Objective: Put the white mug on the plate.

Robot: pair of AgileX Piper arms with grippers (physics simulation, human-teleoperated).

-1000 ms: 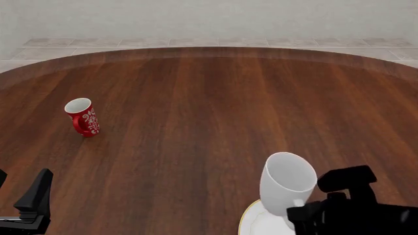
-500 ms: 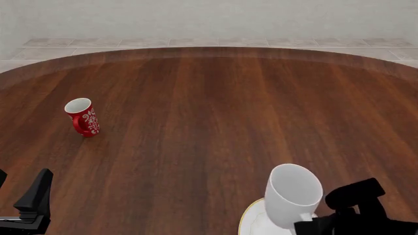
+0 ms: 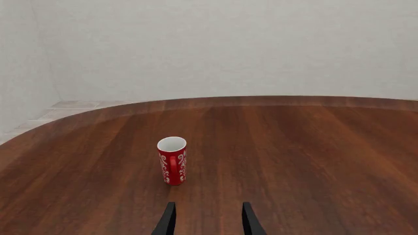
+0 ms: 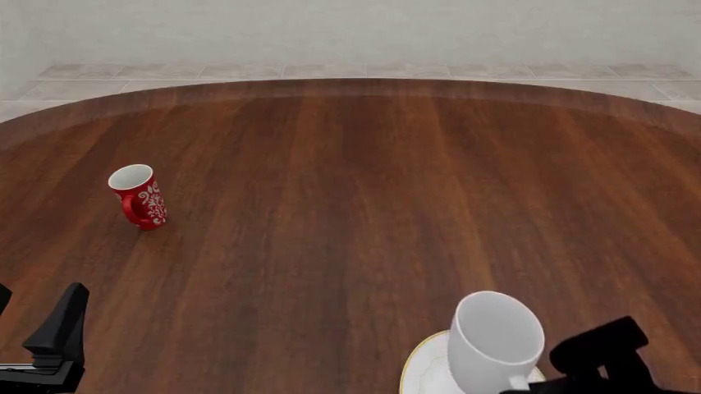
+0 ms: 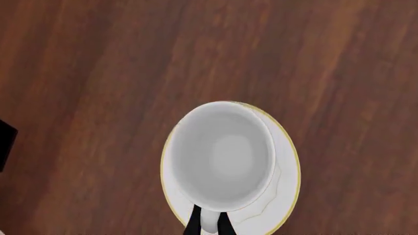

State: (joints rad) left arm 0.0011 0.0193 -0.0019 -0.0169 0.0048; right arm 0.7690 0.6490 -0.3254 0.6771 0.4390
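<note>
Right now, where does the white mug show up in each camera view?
Front view: white mug at the bottom right, over the plate.
Right wrist view: mug fills the centre, seen from above, plate rim around it.
Left wrist view: not in it.
Shared landmark: the plate, in the front and right wrist views.

The right tool (image 5: 207, 226) points straight down at the near right, its two dark fingers (image 5: 195, 224) pinched close together around a thin white handle; the left tool (image 3: 207, 219) sits low at the near left, fingers apart, gripping nothing
</note>
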